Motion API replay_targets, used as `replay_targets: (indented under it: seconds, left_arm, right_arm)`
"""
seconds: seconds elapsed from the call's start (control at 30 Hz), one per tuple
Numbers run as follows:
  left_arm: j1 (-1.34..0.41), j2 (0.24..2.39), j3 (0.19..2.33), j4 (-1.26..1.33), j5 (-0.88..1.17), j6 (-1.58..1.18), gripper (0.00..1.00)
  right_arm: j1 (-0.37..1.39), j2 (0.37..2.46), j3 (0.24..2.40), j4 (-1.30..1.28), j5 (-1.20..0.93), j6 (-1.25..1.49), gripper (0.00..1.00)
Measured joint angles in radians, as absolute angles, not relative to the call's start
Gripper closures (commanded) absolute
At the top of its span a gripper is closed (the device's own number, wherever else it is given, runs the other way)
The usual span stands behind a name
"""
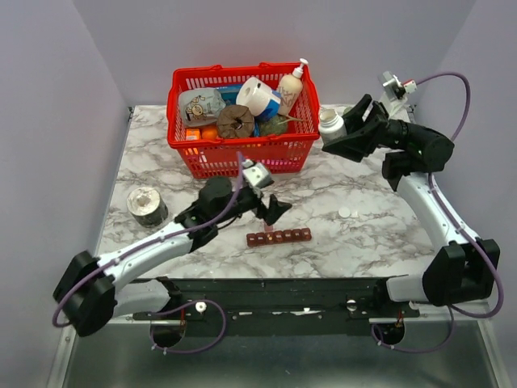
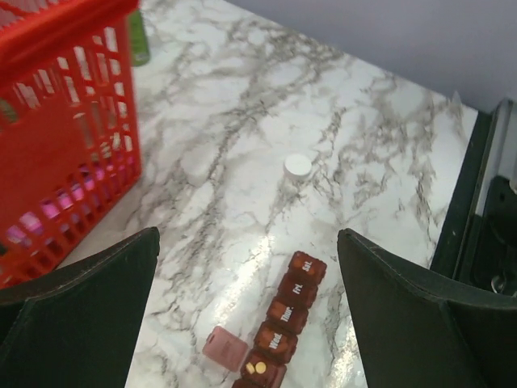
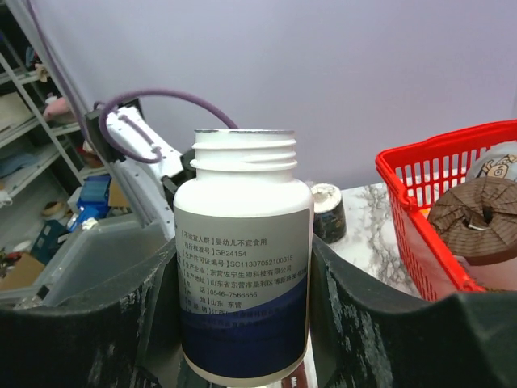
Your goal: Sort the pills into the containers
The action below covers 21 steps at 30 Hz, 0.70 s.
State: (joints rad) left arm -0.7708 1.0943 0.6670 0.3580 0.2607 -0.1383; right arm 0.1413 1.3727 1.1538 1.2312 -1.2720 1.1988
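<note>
Left hand (image 1: 269, 208): spread wide and holding nothing, its two dark fingers (image 2: 81, 315) well apart, poised over the desk (image 1: 363, 186) in front of the red basket (image 1: 242, 153).
Right hand (image 1: 346, 129): clamped on a white bottle (image 3: 244, 267), just beside the red basket's right end.
Bottle: one, upright, with its threaded neck uncapped. The white and dark blue label carries Chinese print, and "GB24154", "SC11337052100315" and "0546-7566666" can be read.
Containers (image 2: 284, 317): one dark red-brown strip of small square compartments in a row. It lies flat on the desk in front of the red basket's right half, towards the arm bases and directly under the left hand.
Lids: four shut lids show in the left wrist view, each with a shortened weekday name in white lettering. The next compartment is open, its paler lid (image 2: 224, 347) flipped to the side.
Pills (image 2: 257, 368): two small yellow ones in the open compartment.
Cap (image 2: 297, 165): one, white and round, on the desk in front of the red basket's right corner, apart from the strip.
Basket: one, mesh-sided, holding several household items.
</note>
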Motion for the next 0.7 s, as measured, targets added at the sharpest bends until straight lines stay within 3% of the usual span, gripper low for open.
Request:
replay_targets:
  seconds: [0.27, 0.43, 0.7]
  left_arm:
    - [-0.921, 1.508, 0.896, 0.388, 0.289, 0.004, 0.04]
    - [-0.946, 1.726, 1.048, 0.355, 0.288, -0.019, 0.07]
    - [-0.986, 2.065, 1.485, 0.120, 0.179, -0.139, 0.07]
  right_arm:
    - [0.093, 1.261, 1.106, 1.265, -1.292, 1.128, 0.87]
    - [0.025, 1.188, 1.098, 1.130, -1.299, 0.960, 0.87]
    - [-0.043, 1.145, 1.093, 0.974, -1.300, 0.819, 0.87]
